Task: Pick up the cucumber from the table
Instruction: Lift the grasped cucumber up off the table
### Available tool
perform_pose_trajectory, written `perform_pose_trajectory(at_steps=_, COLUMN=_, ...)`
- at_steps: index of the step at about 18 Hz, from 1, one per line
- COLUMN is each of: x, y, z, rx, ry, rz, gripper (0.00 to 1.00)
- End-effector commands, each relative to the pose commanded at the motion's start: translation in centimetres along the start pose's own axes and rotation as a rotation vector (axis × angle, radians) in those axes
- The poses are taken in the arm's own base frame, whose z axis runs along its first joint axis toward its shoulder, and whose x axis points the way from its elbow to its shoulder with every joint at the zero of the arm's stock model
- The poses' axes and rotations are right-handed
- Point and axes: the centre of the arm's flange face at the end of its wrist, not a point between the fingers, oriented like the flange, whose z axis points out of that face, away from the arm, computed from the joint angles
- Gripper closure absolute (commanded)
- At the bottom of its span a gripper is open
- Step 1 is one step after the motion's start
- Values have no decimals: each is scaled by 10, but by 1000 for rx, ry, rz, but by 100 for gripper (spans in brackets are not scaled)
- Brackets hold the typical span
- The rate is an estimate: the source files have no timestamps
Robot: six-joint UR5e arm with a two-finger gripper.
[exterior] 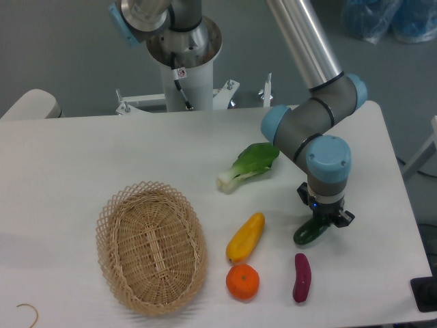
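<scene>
The dark green cucumber lies on the white table at the right, its lower left end showing and the rest hidden under the gripper. My gripper points straight down over the cucumber's upper end. Its fingers straddle or touch the cucumber; I cannot tell whether they are closed on it. The cucumber rests on or very near the tabletop.
A bok choy lies behind the gripper to the left. A yellow vegetable, an orange and a purple sweet potato lie near the front. A wicker basket stands at the left. The robot base is at the back.
</scene>
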Motion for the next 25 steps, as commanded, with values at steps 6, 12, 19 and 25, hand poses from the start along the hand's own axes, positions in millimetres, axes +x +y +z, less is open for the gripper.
perform_pose_trajectory(at_steps=6, x=-16, y=3, z=-36, rx=15, ry=-56, rz=-7, gripper=72)
perform_pose_trajectory(at_steps=12, x=-23, y=-6, z=-131, rx=116, ry=-32, rz=-8, gripper=71)
perform_pose_trajectory(at_steps=19, x=14, y=-30, z=-218, rx=266, ry=-29, rz=-13, gripper=71)
perform_pose_trajectory(at_steps=25, x=30, y=-53, z=-237, rx=294, ry=-29, rz=-70, gripper=71)
